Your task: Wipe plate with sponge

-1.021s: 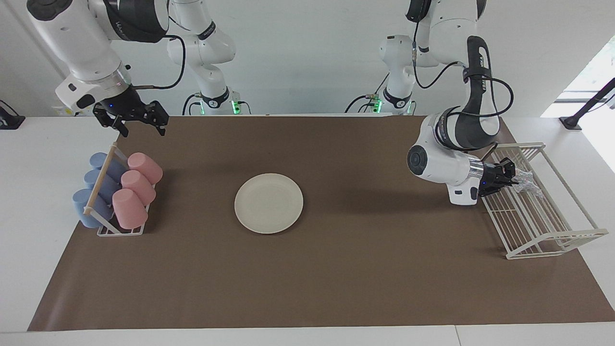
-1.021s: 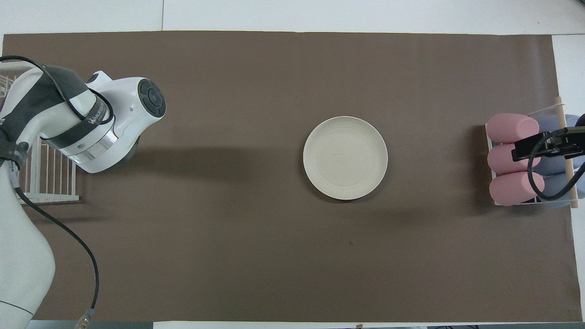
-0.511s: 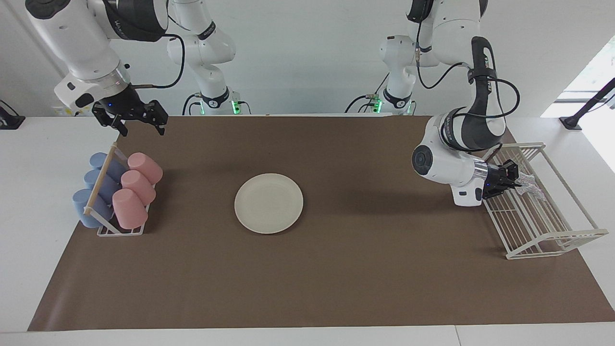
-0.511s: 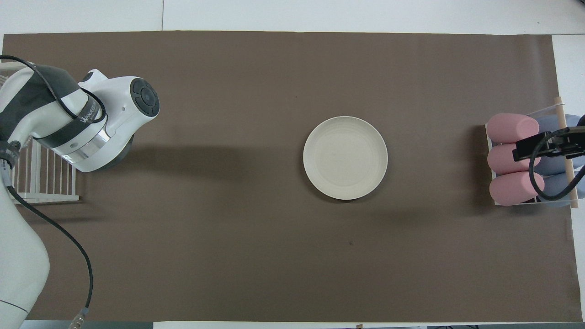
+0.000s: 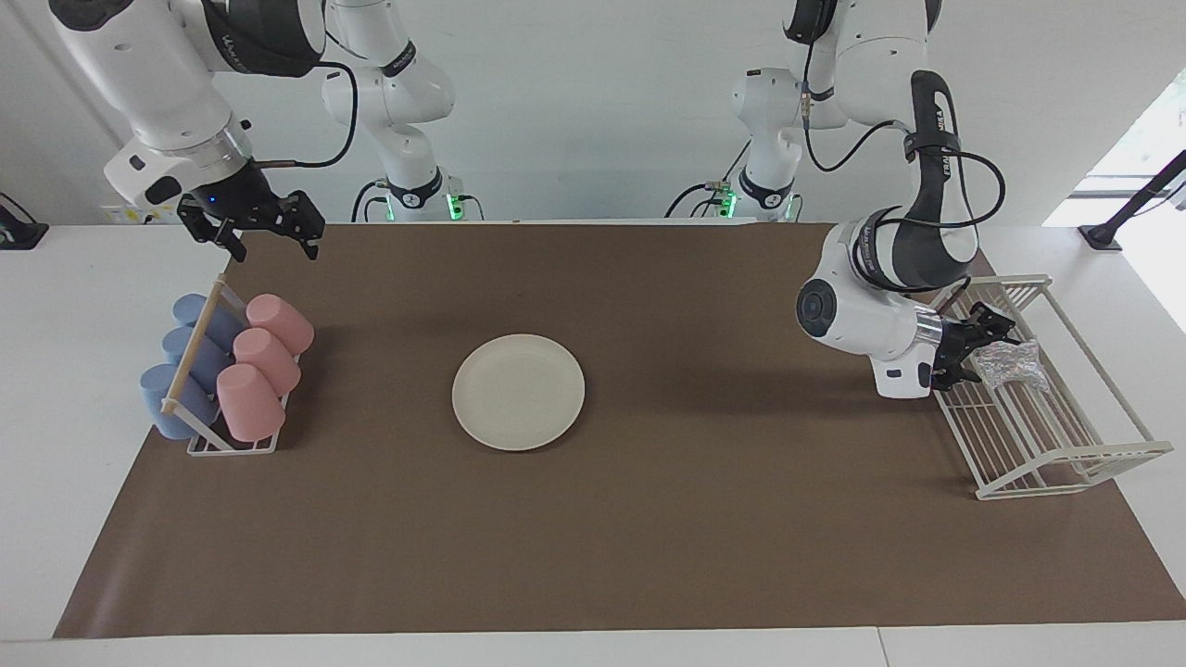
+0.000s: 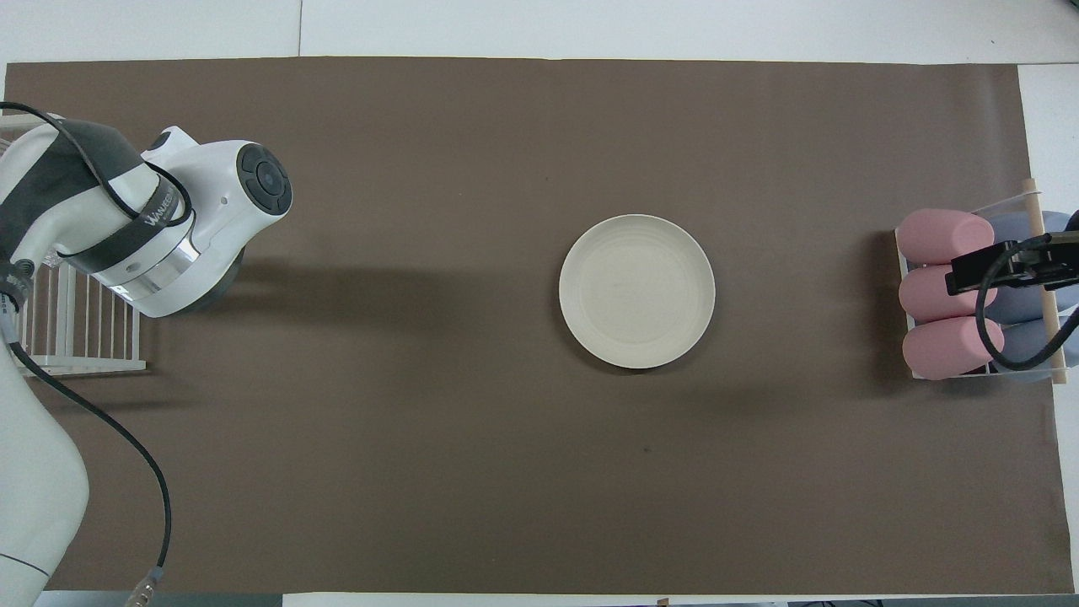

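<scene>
The cream-white plate point(image 5: 518, 392) lies flat in the middle of the brown mat, also in the overhead view point(image 6: 636, 291). The silvery crinkled sponge point(image 5: 1012, 365) lies in the white wire rack point(image 5: 1056, 456) at the left arm's end of the table. My left gripper point(image 5: 984, 353) reaches in high at the rack, open, with its fingers spread at the sponge's near end. In the overhead view the left arm's wrist point(image 6: 190, 228) hides the gripper and the sponge. My right gripper point(image 5: 269, 243) is open and empty, held up over the table's edge beside the cup rack, waiting.
A small rack with pink cups point(image 5: 264, 366) and blue cups point(image 5: 181, 371) stands at the right arm's end of the table, also in the overhead view point(image 6: 944, 295). The brown mat point(image 5: 649, 537) covers the table around the plate.
My left gripper has pushed a little farther into the wire rack and its fingers have spread at the sponge. The right arm has hardly moved. The plate has stayed put.
</scene>
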Robot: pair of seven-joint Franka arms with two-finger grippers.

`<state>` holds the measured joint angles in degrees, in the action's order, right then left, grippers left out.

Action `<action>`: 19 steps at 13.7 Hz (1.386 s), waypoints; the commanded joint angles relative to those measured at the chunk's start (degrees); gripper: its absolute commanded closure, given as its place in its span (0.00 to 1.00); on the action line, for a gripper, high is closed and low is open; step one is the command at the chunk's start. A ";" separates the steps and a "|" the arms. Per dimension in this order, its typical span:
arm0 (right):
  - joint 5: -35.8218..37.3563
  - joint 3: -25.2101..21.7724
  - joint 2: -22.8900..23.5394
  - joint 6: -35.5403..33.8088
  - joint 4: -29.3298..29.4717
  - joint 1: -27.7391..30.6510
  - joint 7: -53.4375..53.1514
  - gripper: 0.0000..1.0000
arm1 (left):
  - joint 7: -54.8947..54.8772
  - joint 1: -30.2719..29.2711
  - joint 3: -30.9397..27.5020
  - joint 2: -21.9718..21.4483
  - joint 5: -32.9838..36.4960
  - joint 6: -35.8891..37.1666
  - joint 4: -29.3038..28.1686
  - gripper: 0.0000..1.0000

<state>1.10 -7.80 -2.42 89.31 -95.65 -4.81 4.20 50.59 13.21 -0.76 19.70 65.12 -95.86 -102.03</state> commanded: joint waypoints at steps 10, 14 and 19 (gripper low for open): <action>-0.67 0.33 0.05 -0.54 0.90 0.68 0.37 0.00 | -13.22 -6.00 -0.03 -7.30 -30.80 0.14 9.65 0.00; -0.67 0.33 0.05 -0.54 0.90 0.68 0.37 0.00 | -21.73 -9.16 -0.11 -14.67 -48.44 4.53 8.87 0.00; -0.67 0.33 0.05 -0.54 0.99 0.68 0.37 0.00 | -29.15 -9.43 -0.20 -24.43 -62.29 10.26 3.96 0.00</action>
<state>1.10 -7.80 -2.42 89.31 -95.32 -4.81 4.20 23.17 3.64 -1.20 -0.22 6.27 -85.54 -93.67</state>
